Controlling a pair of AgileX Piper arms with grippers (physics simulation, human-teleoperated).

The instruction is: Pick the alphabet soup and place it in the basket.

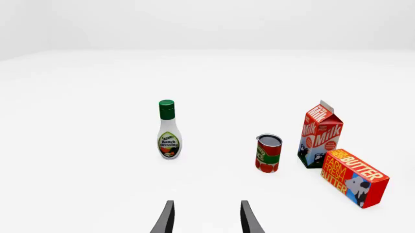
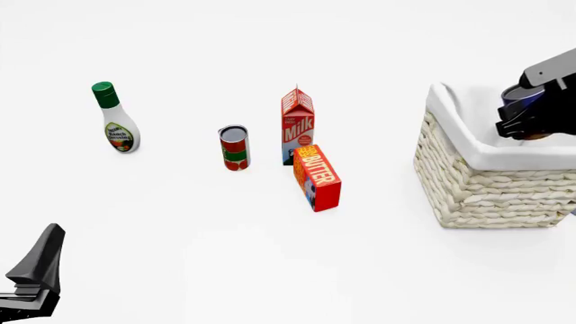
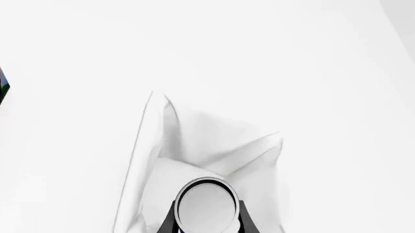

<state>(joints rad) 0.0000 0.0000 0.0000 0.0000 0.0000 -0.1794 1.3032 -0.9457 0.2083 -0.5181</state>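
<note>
The alphabet soup (image 3: pixel 207 206) is sitting between the right gripper's (image 2: pixel 527 116) fingers, which are closing on its sides; in the right wrist view its silver-white top is facing the camera with dark fingers flanking it. In the front view only a sliver of its blue label (image 2: pixel 520 94) is showing behind the gripper, and the can is hanging above the open mouth of the basket (image 2: pixel 486 182), over the white cloth lining, not yet resting inside.

The step in hand looks to be the release into the basket. To do it well, the can should be lowering further past the folded rim before the fingers are opening, keeping upright and staying toward the middle of the lining, not its near edge, so it is not tipping or catching on the cloth. Whether the can is already below rim level is hard to tell from here.

Further out on the bench, the red-and-green can (image 2: pixel 234 148), the milk carton (image 2: pixel 297 125), the butter box (image 2: pixel 317 177) and the ranch dressing bottle (image 2: pixel 114 119) are standing well apart from the basket. The left gripper (image 1: pixel 205 218) is hovering low with fingers spread and nothing between them.
</note>
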